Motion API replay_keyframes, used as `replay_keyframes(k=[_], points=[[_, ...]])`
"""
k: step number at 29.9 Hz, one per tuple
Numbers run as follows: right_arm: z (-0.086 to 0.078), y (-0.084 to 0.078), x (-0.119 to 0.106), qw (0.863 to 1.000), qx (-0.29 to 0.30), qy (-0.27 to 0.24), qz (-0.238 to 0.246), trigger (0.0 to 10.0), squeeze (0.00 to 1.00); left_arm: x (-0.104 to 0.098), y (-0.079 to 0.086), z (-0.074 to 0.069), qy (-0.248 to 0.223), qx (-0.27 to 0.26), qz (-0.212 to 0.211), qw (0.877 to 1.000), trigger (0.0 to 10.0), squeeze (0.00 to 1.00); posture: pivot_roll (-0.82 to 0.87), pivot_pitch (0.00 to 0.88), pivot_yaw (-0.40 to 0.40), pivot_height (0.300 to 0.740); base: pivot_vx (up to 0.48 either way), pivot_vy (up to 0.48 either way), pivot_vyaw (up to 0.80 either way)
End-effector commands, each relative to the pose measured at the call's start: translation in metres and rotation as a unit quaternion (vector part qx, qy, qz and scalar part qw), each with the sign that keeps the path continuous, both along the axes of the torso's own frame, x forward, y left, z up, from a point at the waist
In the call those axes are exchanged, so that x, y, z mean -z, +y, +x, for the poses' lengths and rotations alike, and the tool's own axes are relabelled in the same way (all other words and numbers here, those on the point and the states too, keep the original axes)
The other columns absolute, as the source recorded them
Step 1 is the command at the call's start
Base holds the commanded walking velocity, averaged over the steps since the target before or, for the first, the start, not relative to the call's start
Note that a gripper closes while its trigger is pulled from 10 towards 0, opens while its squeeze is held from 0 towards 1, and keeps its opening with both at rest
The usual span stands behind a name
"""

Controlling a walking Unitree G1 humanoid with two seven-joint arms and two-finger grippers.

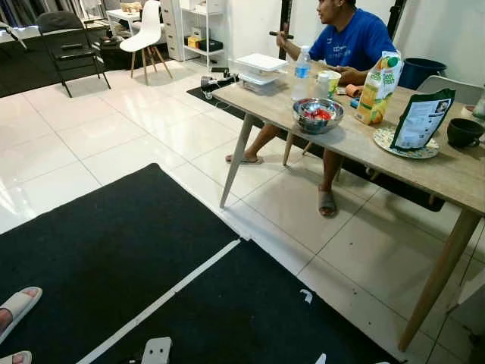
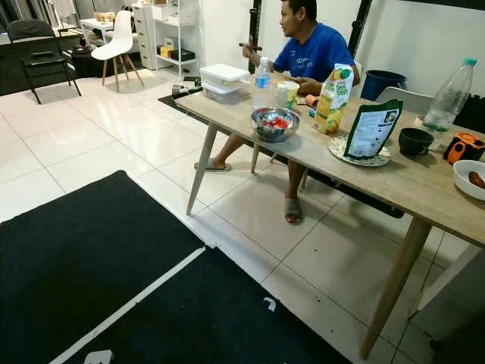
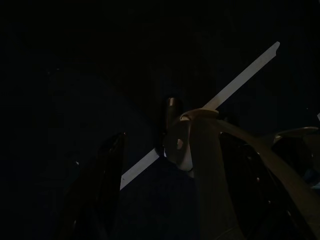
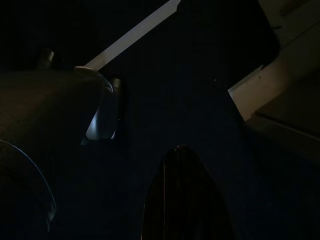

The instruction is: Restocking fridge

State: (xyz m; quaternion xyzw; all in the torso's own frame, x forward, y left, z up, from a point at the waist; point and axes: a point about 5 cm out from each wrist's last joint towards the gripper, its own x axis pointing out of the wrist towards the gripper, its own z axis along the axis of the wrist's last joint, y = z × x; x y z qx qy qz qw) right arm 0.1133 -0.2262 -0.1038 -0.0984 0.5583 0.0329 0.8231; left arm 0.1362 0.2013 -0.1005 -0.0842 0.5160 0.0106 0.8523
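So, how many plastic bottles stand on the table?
2. One water bottle stands behind the metal bowl; a larger bottle stands near the table's right end. Others may be hidden.

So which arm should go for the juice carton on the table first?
Probably the right. The juice carton and the table lie off to the robot's right, across open floor. Both arms hang idle over the black mat, so it must walk closer first.
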Motion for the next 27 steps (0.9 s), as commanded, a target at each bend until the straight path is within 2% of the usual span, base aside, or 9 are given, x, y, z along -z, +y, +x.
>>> replay_keyframes(k=[1,11,27], points=[[0.0,0.0016,0.0004,1.0,-0.002,0.002,0.001,10.0,0.0,0.0009,-0.0044,-0.0008,0.001,0.0,-0.005,1.0,10.0,0.0,-0.02,0.004,-0.022,0.74,0.0,0.0,0.0],[0.0003,0.0022,0.0002,1.0,-0.009,0.002,0.009,10.0,0.0,0.0006,-0.005,0.0005,-0.001,-0.001,-0.006,1.0,10.0,0.0,-0.02,0.006,-0.024,0.74,0.0,0.0,0.0],[0.0032,0.0055,0.0,1.0,-0.008,0.0,0.021,10.0,0.0,0.0021,-0.0059,-0.0032,0.004,-0.006,-0.005,1.0,10.0,0.0,-0.03,0.013,-0.023,0.74,0.0,0.0,0.8]])
